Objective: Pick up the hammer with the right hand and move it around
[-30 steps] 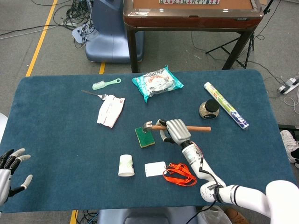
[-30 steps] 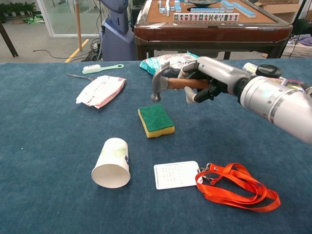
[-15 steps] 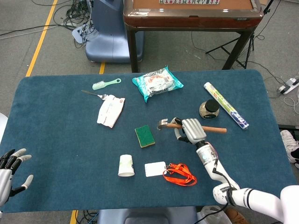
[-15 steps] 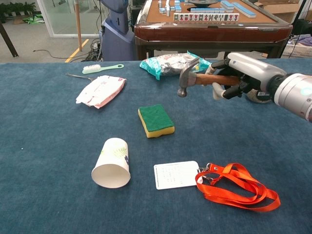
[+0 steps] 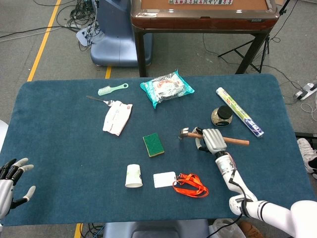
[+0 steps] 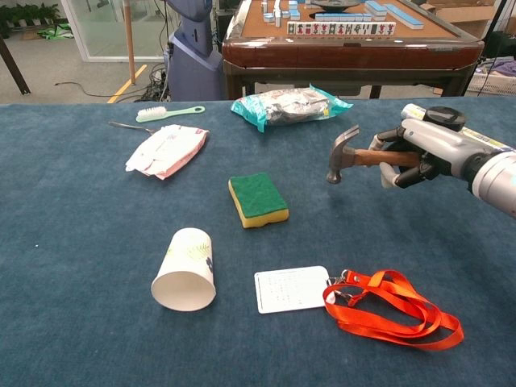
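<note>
Carried rightward since the earlier frames, the wooden-handled steel claw hammer now sits well clear of the green and yellow sponge, where a second ago its head hung just over the sponge's far corner.

From the head view, the right hand is wrapped around the hammer's handle near the head, fingers closed on it; the head points toward the sponge and the handle's free end reaches toward the long white and green wrapped roll. A round dark-lidded jar stands just beyond the hand. The left hand shows only here, at the near left edge of the blue felt tabletop, fingers spread and holding nothing. Also plain from above: a teal snack packet, a mint green brush, a metal fork beside a white and red wipes pack.

The chest view shows what the overhead cannot: the hammer is lifted clear off the tabletop, roughly level, claw up and striking face down. The right hand grips the handle, which is hidden beyond the fingers. Nearer the camera lie a tipped white paper cup, mouth toward the lens, and a white card on an orange lanyard.
</note>
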Controlling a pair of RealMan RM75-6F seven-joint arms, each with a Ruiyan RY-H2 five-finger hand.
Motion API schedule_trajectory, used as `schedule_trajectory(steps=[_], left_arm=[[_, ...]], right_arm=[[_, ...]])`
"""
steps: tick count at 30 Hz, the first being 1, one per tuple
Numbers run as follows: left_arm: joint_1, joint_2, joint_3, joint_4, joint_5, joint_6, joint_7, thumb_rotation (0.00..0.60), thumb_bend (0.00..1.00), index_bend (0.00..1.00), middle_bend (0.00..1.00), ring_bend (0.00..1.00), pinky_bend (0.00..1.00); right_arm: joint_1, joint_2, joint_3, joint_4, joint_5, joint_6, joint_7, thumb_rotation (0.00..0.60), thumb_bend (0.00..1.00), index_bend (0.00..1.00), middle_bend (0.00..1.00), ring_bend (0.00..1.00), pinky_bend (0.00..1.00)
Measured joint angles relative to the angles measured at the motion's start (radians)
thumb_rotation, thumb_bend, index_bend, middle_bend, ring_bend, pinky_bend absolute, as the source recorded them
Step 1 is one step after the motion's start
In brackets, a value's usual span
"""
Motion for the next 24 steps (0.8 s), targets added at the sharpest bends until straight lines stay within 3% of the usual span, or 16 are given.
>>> schedule_trajectory(steps=[4, 8, 11, 19, 24], left_arm=[[-0.001, 0.000, 0.000, 0.000, 0.000, -0.002, 0.000, 0.600, 0.25, 0.28, 0.17, 0.08, 0.13], [-0.001, 0.002, 0.002, -0.001, 0.002, -0.003, -0.003, 0.600, 0.25, 0.28, 0.17, 0.08, 0.13], [-0.001, 0.002, 0.003, 0.000, 0.005, -0.003, -0.006, 0.600, 0.25, 0.28, 0.17, 0.08, 0.13], [0.000, 0.004, 0.004, -0.001, 0.006, -0.001, -0.010, 0.600, 0.25, 0.28, 0.17, 0.08, 0.13], [0.001, 0.005, 0.004, -0.001, 0.007, 0.004, -0.015, 0.600, 0.25, 0.27, 0.17, 0.08, 0.13]], right_arm=[[-0.005, -0.015, -0.004, 0.031, -0.009, -0.010, 0.028, 0.600, 0.57, 0.58, 0.60, 0.49, 0.43], [-0.012, -0.015, -0.005, 0.036, -0.020, -0.012, 0.056, 0.600, 0.42, 0.29, 0.39, 0.30, 0.29], [-0.020, -0.002, -0.004, 0.020, -0.030, -0.003, 0.065, 0.600, 0.34, 0.16, 0.28, 0.19, 0.24], [-0.058, 0.080, -0.006, -0.092, -0.065, 0.068, 0.058, 0.600, 0.30, 0.10, 0.23, 0.16, 0.22], [-0.112, 0.171, -0.015, -0.214, -0.098, 0.166, 0.030, 0.600, 0.30, 0.10, 0.29, 0.19, 0.22]])
